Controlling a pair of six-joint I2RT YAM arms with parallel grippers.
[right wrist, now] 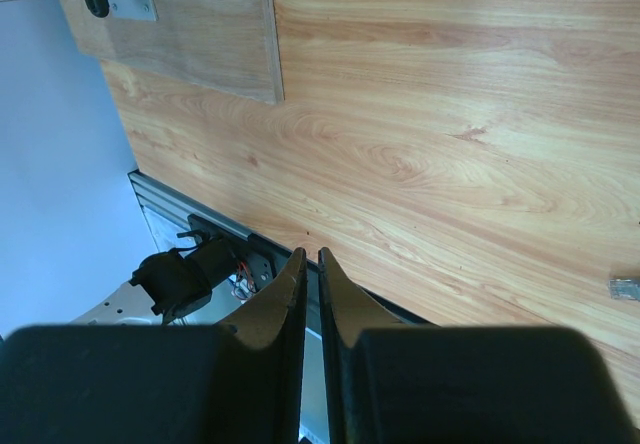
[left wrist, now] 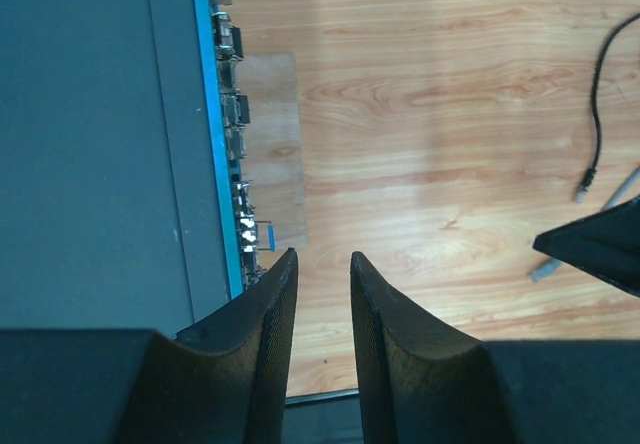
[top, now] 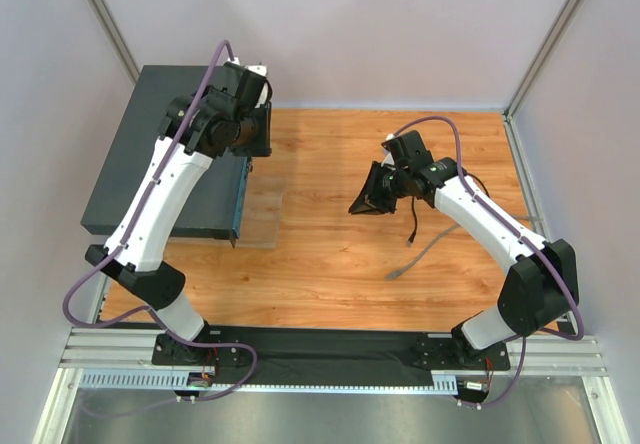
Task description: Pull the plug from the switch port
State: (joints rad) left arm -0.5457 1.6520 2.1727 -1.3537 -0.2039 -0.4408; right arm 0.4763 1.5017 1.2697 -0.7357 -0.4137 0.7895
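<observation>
The switch (top: 118, 164) lies at the table's (top: 330, 264) left edge, its sockets facing open wood. The left claw (left wrist: 322, 264) hangs partly open and empty just beside that front face. The right claw (right wrist: 310, 259), almost closed, grips nothing. The plug (top: 395, 276) lies loose, well apart from the switch.

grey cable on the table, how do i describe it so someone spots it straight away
On the wooden table, look at the bare wood right of centre, next to the right arm. Two loose cables lie there. The grey cable is the pale one, its plug end pointing toward the arm bases, unlike the thin black cable beside it.
</observation>
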